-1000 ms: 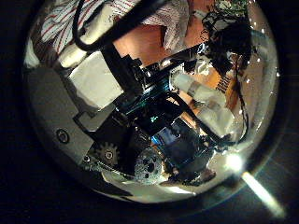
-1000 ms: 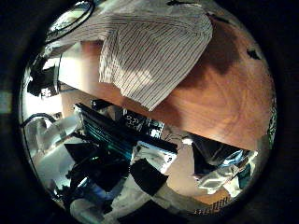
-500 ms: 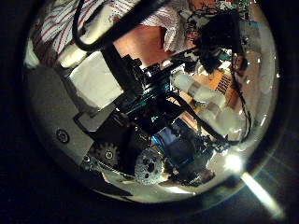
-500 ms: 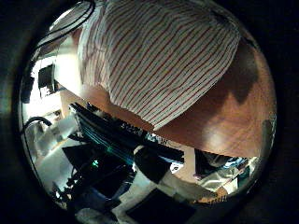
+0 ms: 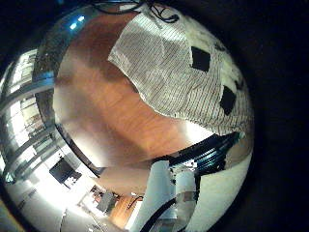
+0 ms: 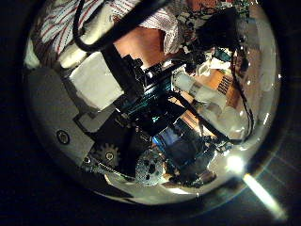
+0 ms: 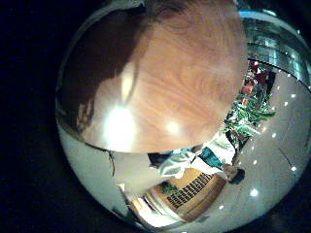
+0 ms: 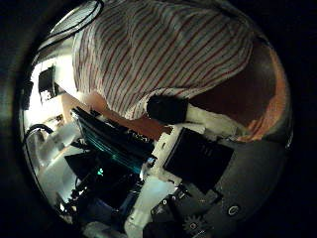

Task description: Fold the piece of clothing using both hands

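We see the striped fabric garment (image 5: 183, 72) held up in folds above the brown wooden table (image 5: 97, 106), close beneath the right hand (image 8: 193, 149), neither hand's fingers readable.

Shirt (image 5: 183, 72) is held up above table (image 5: 101, 116); hand (image 8: 198, 149) just beside shirt edge

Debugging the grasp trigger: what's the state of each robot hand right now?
Left robot hand: cannot tell, open or closed.
Right robot hand: cannot tell; it is close over the striped shirt.
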Robot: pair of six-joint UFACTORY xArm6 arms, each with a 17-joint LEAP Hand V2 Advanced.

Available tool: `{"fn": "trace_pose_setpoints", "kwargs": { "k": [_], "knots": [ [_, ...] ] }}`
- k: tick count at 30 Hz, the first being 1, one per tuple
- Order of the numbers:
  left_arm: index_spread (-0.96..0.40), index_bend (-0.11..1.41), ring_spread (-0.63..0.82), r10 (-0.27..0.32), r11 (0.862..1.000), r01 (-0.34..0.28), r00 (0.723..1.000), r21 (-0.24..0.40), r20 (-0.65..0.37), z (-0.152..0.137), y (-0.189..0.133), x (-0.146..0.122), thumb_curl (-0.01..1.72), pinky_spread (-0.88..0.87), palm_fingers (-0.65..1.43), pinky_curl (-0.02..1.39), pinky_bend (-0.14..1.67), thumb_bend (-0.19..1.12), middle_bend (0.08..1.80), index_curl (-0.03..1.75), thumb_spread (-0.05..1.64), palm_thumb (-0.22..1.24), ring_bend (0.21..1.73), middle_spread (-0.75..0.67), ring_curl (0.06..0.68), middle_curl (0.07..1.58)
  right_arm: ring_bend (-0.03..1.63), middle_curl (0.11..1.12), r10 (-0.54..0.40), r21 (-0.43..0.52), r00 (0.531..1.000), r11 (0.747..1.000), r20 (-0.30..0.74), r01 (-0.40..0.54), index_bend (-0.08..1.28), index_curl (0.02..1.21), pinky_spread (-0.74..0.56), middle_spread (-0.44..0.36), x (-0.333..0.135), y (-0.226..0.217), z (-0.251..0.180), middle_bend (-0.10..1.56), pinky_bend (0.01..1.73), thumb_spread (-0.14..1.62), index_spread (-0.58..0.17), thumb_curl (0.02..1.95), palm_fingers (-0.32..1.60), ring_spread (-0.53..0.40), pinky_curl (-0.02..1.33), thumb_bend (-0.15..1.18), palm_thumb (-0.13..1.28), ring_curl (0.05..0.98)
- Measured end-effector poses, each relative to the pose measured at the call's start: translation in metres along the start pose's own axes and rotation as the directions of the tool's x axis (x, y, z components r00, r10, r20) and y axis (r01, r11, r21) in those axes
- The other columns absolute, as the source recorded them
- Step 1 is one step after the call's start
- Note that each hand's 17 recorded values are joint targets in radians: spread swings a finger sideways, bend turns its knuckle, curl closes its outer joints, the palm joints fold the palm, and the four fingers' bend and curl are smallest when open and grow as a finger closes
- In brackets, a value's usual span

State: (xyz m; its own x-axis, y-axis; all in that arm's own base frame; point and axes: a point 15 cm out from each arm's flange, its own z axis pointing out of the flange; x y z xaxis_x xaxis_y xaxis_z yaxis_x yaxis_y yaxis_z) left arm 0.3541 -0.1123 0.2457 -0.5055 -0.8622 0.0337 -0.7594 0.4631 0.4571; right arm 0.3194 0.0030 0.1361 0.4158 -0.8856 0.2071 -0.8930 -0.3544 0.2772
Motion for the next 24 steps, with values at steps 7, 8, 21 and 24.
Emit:
{"fn": "trace_pose_setpoints", "kwargs": {
  "k": [7, 8, 21, 24],
  "knots": [
    [-0.71, 0.18, -0.51, 0.005, 1.000, -0.005, 1.000, 0.012, -0.003, -0.003, 0.004, -0.004, 0.44, -0.86, 1.00, 0.85, 0.28, -0.02, 0.78, 1.17, 1.18, 0.68, 1.12, -0.62, 0.516, 0.93, 1.24, 0.80, 0.014, 0.032, 1.000, 0.999, -0.009, -0.014, 0.92, 0.73, -0.30, -0.238, 0.010, 0.000, -0.013, 1.09, 1.25, 0.99, -0.392, 0.52, 1.19, -0.260, 0.61, 0.03, 0.96, 0.622],
    [-0.71, 0.18, -0.51, 0.004, 1.000, -0.004, 1.000, 0.012, -0.005, -0.003, 0.006, -0.005, 0.44, -0.86, 1.00, 0.85, 0.28, -0.02, 0.78, 1.16, 1.18, 0.68, 1.12, -0.62, 0.516, 0.93, 1.26, 0.81, 0.021, 0.034, 1.000, 0.999, -0.009, -0.021, 0.95, 0.75, -0.29, -0.230, 0.012, 0.003, -0.016, 1.11, 1.26, 1.01, -0.380, 0.52, 1.17, -0.257, 0.63, 0.03, 0.96, 0.633],
    [-0.70, 0.18, -0.51, 0.042, 0.999, -0.041, 0.998, 0.021, -0.041, 0.013, 0.027, 0.006, 0.44, -0.86, 0.99, 0.86, 0.26, -0.02, 0.77, 1.16, 1.19, 0.68, 1.13, -0.62, 0.521, 0.94, 1.35, 0.86, 0.083, 0.092, 0.996, 0.992, 0.018, -0.084, 1.06, 0.86, -0.22, -0.176, 0.031, 0.049, -0.062, 1.23, 1.31, 1.15, -0.312, 0.56, 1.06, -0.235, 0.76, -0.01, 0.98, 0.718],
    [-0.70, 0.18, -0.51, 0.044, 0.999, -0.043, 0.998, 0.027, -0.039, 0.011, 0.029, 0.006, 0.44, -0.87, 0.99, 0.87, 0.26, -0.01, 0.77, 1.16, 1.19, 0.68, 1.13, -0.62, 0.521, 0.94, 1.35, 0.87, 0.085, 0.098, 0.994, 0.991, 0.063, -0.091, 1.06, 0.87, -0.21, -0.170, 0.026, 0.057, -0.072, 1.24, 1.31, 1.16, -0.304, 0.57, 1.06, -0.234, 0.78, -0.01, 0.98, 0.729]
  ]
}}
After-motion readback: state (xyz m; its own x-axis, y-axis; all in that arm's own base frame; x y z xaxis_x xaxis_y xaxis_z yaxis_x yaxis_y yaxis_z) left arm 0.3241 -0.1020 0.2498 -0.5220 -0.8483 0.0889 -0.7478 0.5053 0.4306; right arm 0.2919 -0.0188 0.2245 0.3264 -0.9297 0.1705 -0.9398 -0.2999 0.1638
